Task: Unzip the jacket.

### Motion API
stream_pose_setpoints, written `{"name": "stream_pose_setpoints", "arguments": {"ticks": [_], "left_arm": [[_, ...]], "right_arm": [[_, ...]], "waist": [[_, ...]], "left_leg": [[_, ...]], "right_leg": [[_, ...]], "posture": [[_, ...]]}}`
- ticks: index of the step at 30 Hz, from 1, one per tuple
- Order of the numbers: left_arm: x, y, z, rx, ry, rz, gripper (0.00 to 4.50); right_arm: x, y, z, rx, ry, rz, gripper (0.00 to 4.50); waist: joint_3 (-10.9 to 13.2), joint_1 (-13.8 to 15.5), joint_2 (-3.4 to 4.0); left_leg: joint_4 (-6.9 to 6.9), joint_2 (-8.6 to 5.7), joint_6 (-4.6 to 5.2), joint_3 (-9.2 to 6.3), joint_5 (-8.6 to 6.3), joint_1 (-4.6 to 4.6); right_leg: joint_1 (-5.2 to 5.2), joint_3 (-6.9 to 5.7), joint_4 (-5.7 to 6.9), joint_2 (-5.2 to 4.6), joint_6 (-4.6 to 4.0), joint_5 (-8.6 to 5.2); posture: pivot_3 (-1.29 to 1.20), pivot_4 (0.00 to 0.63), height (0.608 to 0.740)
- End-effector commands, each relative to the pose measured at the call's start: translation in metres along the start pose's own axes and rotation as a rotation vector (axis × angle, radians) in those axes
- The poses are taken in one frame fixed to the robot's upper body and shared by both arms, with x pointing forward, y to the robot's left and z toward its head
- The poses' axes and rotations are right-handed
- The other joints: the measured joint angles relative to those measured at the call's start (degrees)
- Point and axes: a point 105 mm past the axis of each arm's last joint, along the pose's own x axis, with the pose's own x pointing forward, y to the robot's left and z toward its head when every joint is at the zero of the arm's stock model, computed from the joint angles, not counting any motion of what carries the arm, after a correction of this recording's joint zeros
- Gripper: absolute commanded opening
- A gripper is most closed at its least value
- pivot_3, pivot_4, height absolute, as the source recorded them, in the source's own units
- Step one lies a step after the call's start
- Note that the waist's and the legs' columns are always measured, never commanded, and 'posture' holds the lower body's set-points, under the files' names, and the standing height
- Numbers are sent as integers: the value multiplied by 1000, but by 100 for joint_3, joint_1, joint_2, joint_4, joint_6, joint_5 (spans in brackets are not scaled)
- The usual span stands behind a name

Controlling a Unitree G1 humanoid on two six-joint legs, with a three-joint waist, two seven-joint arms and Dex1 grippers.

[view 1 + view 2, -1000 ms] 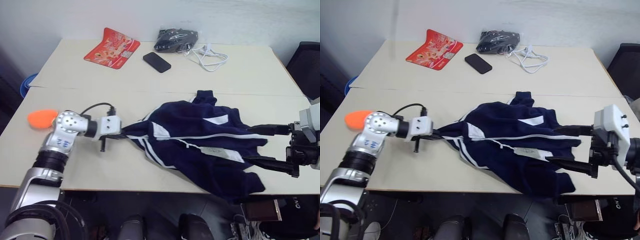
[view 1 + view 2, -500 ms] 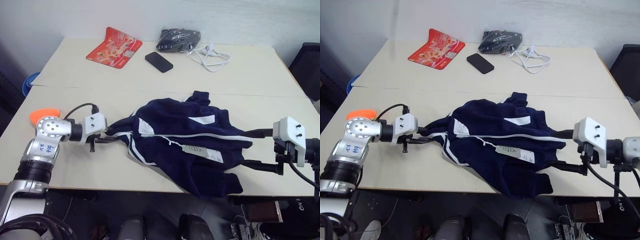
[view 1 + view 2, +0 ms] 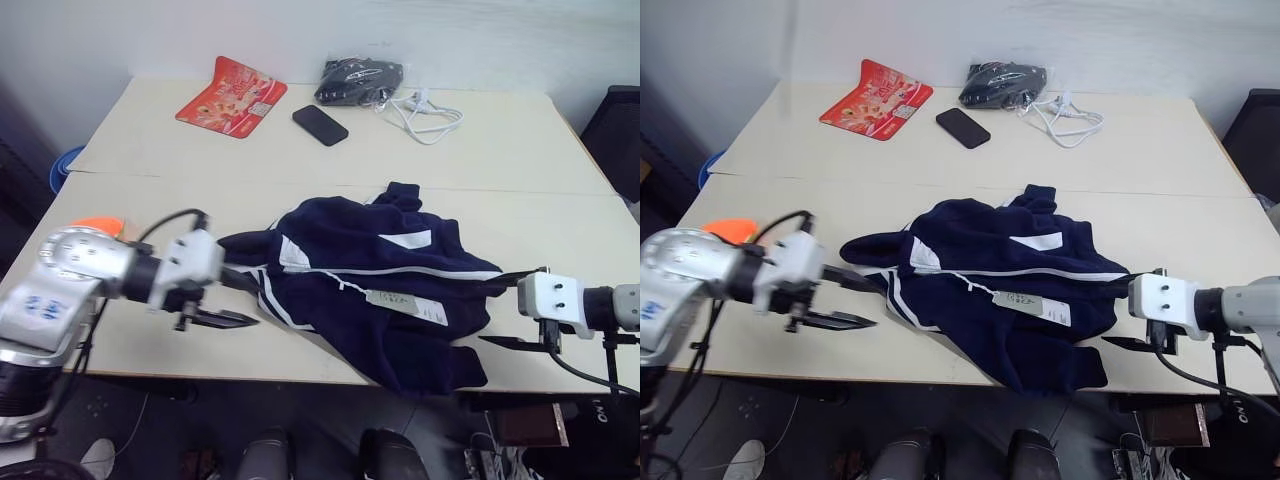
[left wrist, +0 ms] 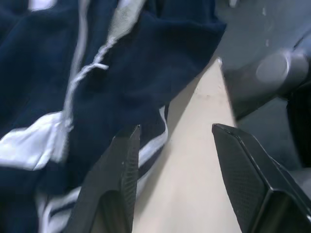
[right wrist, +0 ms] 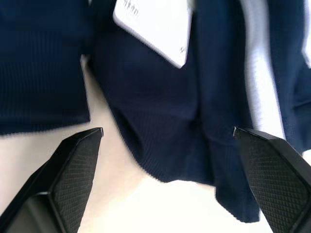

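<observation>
Far across the cream table [image 3: 150, 135]: a red snack packet [image 3: 231, 90] lying flat, a black phone [image 3: 320, 124] just beside it, then a black bundle in clear plastic [image 3: 358, 79] with a coiled white cable [image 3: 428, 112] touching its side. An orange object [image 3: 97, 224] near the table's left edge. Past that edge, lower down, something blue [image 3: 62, 167].

Soft navy cloth jacket [image 3: 375, 285], matt table [image 3: 300, 150], paper tag [image 3: 392, 298]
</observation>
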Motion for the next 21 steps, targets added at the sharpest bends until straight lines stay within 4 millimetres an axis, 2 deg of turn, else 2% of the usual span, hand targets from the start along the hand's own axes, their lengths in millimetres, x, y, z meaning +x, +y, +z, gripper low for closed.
{"name": "stream_pose_setpoints", "arguments": {"ticks": [1,4,6,10,15,16,18,21], "left_arm": [[19,15,-15,102,74,62,2470],[35,16,-20,102,67,40,2517],[43,17,-28,134,94,32,2517],[49,19,-29,124,73,25,1628],[44,16,-29,116,63,10,84],[44,14,-28,111,55,-1,7],[43,7,-23,103,26,-31,7],[37,-13,-7,98,-59,-124,7]], "right_arm": [[9,-2,3,-52,-21,16,4500],[18,-1,1,-59,-29,42,3914],[24,1,-2,-51,-33,56,3258],[29,5,-4,-29,-47,85,1874],[27,13,-7,-22,-45,115,169],[27,15,-7,-21,-44,126,22],[24,20,-7,-16,-44,143,22],[8,34,-2,21,-54,218,22]], "waist": [[0,-25,0],[0,-30,0],[0,-16,0],[0,2,0],[0,-2,0],[0,-2,0],[0,-2,0],[0,18,0]], "left_leg": [[0,3,-1,5,0,-2],[-4,12,-2,7,1,-6],[-3,11,-2,9,1,-6],[1,11,-2,8,1,-6],[3,11,-2,5,1,-4],[3,12,-2,5,1,-3],[3,12,-2,5,1,-3],[1,12,-1,1,0,-4]], "right_leg": [[-4,1,1,2,0,0],[-13,3,-1,10,-1,0],[-13,4,-1,9,-1,-1],[-11,4,1,9,-1,0],[-7,3,3,7,-1,0],[-7,3,3,7,-1,0],[-7,3,3,7,-1,0],[-7,2,2,6,-1,0]], "posture": [[0,150,740],[0,150,740],[0,150,740],[0,150,740],[0,150,740],[0,150,740],[0,150,740],[0,150,740]]}}
